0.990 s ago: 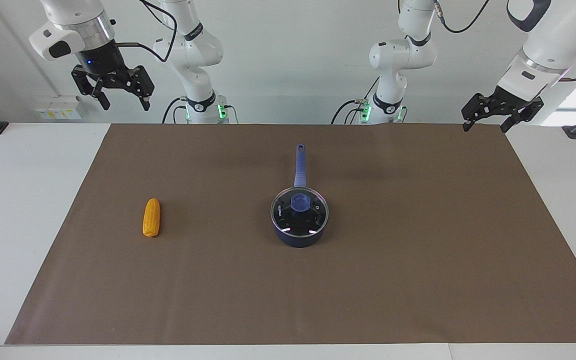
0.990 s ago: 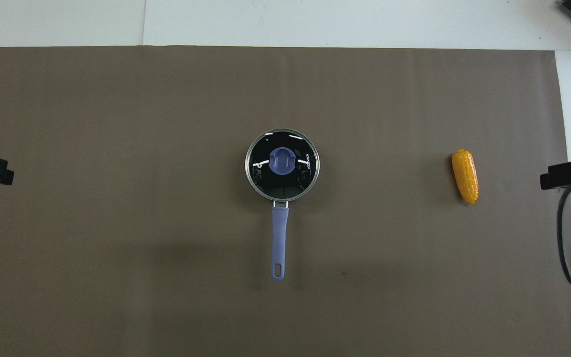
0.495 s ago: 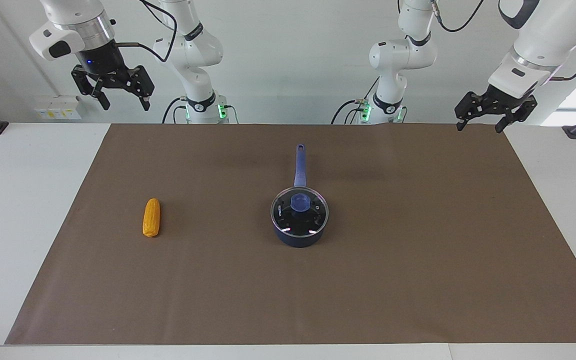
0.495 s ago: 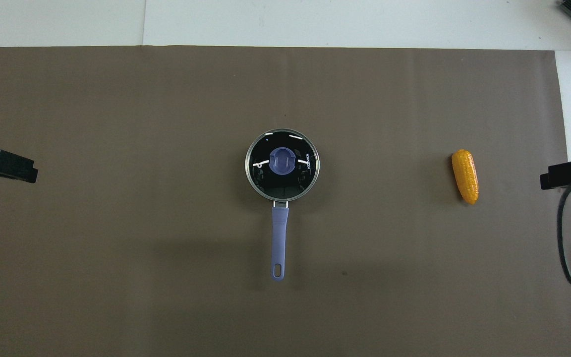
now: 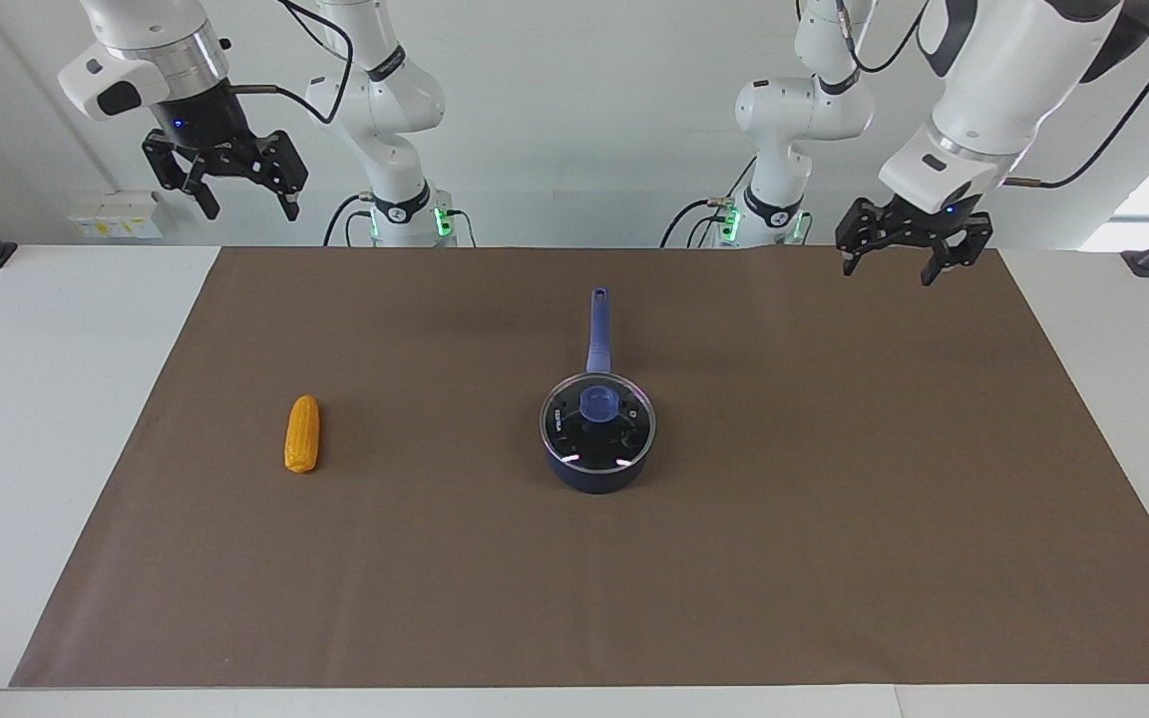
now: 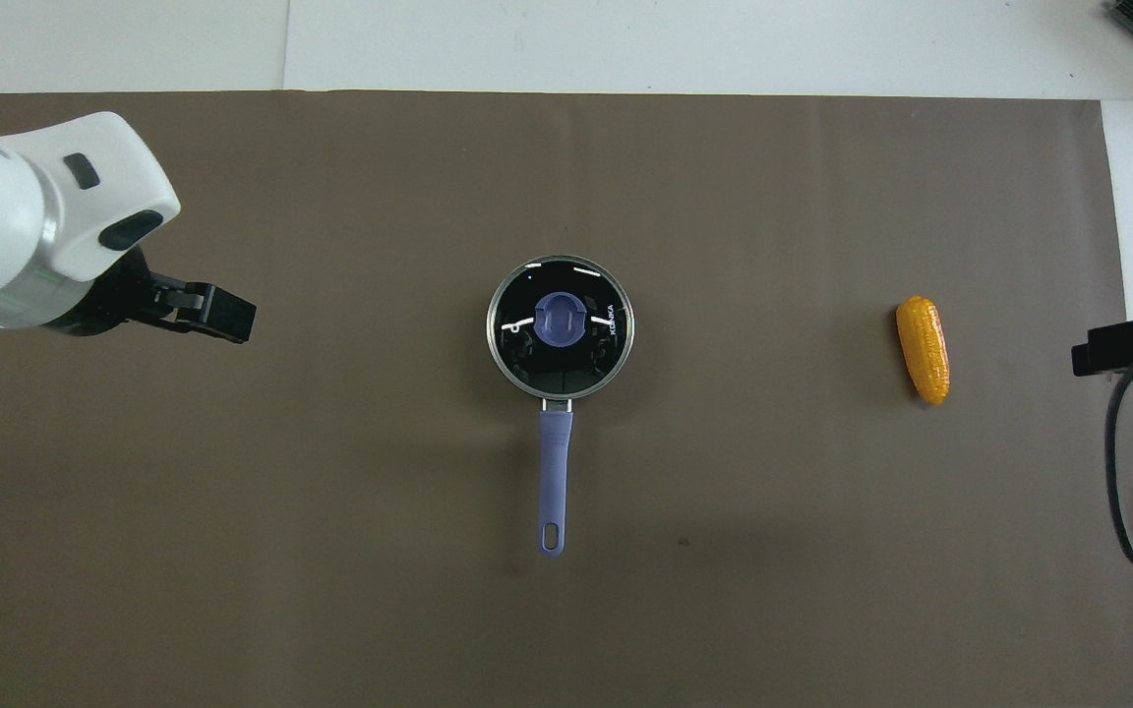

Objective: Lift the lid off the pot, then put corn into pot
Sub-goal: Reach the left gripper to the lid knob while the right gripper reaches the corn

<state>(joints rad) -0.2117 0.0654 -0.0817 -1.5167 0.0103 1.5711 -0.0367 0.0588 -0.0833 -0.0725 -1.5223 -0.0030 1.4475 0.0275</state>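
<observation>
The pot [image 5: 596,469], a small dark navy saucepan, sits at the middle of the brown mat [image 5: 834,519] on the desk [image 5: 26,399], its long straight blue handle [image 5: 598,329] pointing toward the robots. The lid [image 5: 597,422], a clear glass disc with a metal rim and a blue knob, rests on the pot. The corn [image 5: 302,434], a bumpy yellow-orange cob with tapered ends, lies on the mat toward the right arm's end, well apart from the pot.

The left gripper [image 5: 912,261] hangs straight down over the mat's edge nearest the robots, jaws wide and empty. The right gripper [image 5: 225,189] waits raised over its own end of the desk, jaws wide and empty.

The overhead view shows the printed label on the lid; the facing view shows the pot's wall.
</observation>
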